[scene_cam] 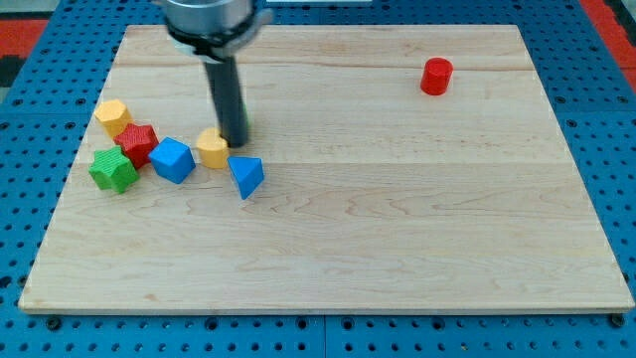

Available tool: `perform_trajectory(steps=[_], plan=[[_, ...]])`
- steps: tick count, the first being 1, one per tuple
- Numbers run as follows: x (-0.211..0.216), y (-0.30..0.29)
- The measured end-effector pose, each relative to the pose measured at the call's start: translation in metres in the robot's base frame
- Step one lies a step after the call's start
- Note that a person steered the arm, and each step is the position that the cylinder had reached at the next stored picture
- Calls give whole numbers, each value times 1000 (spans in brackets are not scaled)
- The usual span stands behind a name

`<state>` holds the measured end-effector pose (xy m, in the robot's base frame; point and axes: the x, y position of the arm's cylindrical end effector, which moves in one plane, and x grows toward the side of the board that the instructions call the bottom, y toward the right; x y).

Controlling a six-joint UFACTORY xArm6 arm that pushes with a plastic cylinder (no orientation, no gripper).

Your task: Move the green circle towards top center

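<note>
Camera view: our tip [236, 140], a bare rod end that can grip nothing, stands just beside the yellow heart-shaped block [212, 148], at its two o'clock, on the pale wooden board [397, 219]. We see only a sliver of the green circle, likely, mostly hidden behind the rod; a green star-shaped block [112, 169] also shows. Such blocks look light, stiff and slippery, so we would push from six o'clock.

Tip [235, 139] down on wooden board [397, 219], touching yellow heart block [212, 148]. Blue triangle [245, 176] just below; blue cube [172, 160], red star [138, 143], green star [113, 170], yellow hexagon [112, 116] clustered left. Red cylinder [435, 77] far right, near top.
</note>
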<state>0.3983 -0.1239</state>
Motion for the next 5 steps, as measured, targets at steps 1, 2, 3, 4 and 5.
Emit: perform_trajectory(steps=[1, 2, 3, 4, 5], plan=[[-18, -17], [-32, -3], [-57, -3], [-65, 21], [-85, 53]])
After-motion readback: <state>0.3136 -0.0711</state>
